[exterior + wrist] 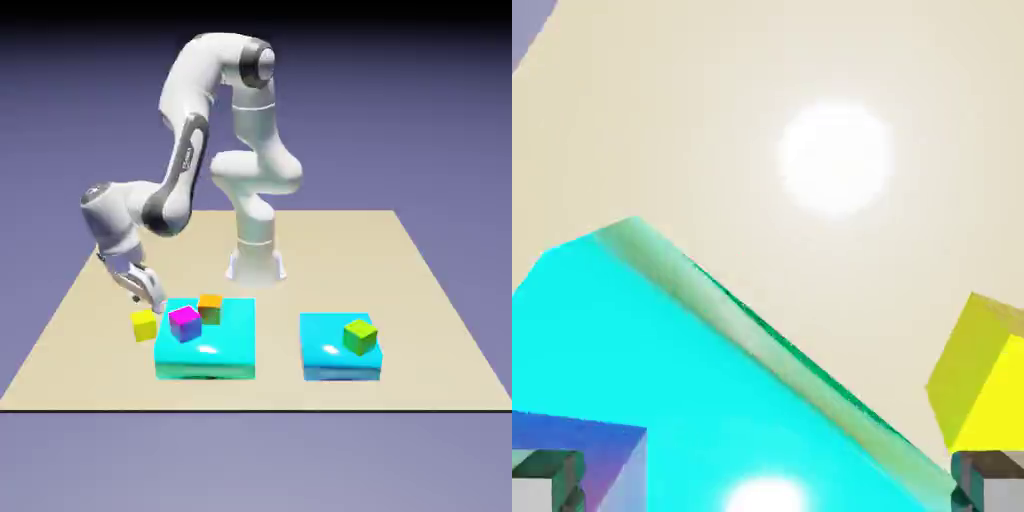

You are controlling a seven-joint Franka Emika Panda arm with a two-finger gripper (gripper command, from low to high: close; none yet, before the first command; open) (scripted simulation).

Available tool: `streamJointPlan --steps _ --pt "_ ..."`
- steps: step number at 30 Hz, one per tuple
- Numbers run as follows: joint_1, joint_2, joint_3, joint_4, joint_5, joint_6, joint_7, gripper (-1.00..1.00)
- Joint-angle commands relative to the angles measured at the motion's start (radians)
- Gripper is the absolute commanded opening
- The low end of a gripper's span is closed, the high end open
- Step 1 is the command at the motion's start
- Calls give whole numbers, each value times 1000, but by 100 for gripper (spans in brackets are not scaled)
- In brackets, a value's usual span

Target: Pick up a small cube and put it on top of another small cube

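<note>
The small yellow cube (145, 323) rests on the tan table just off the left side of a cyan block (205, 345). The cube with a magenta top and purple sides (184, 322) sits on that block's near left corner. My gripper (152, 297) hangs a little above and behind the two cubes, open and empty. In the hand view the yellow cube (987, 385) shows by the right fingertip (992, 478). The purple cube's side (582, 445) shows by the left fingertip (547, 480), with the cyan block (712, 390) between them.
An orange cube (209, 307) stands on the same cyan block, just behind the magenta one. A second cyan block (335, 350) on the exterior view's right carries a lime-green cube (360, 336). The robot's base (256, 262) stands behind the blocks.
</note>
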State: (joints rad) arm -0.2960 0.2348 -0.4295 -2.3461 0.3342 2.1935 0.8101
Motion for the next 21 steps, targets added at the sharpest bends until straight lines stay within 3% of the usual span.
streamJointPlan --steps 1,6,10,11,15,21 --pt "-14 36 -19 21 15 -38 3 0" --pt "-63 165 -88 95 68 -172 14 0" --pt "-80 275 -20 41 170 -28 -53 0" --pt "-80 275 -20 41 170 -28 -53 -100" --pt "-65 175 -81 90 78 -158 8 -100" --pt "91 47 -77 44 -179 -153 -197 -100"
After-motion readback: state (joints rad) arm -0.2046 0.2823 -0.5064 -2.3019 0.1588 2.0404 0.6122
